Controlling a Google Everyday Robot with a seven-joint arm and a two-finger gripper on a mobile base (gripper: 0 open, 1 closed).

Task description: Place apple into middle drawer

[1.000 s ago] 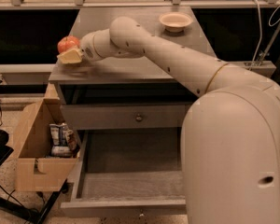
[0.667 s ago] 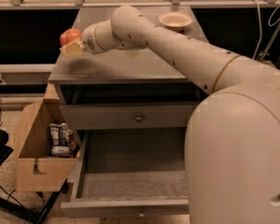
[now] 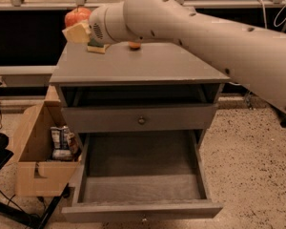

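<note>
Speckled floor, grey cabinet [image 3: 133, 63] centre frame. Camera view: gripper [image 3: 80, 28] at 11 o'clock, above the cabinet's back-left corner, pinching the apple [image 3: 75, 16]. Middle drawer [image 3: 140, 187] is open at 6 o'clock, well apart from the apple. Risks: a shallow grip lets the apple slip on the descent; the arm clips the cabinet top or drawer lip; an early release drops it into the cardboard box [image 3: 38, 178] at 8 o'clock. Far finger hidden; orange fruit [image 3: 134, 45] mostly hidden under the arm.
</note>
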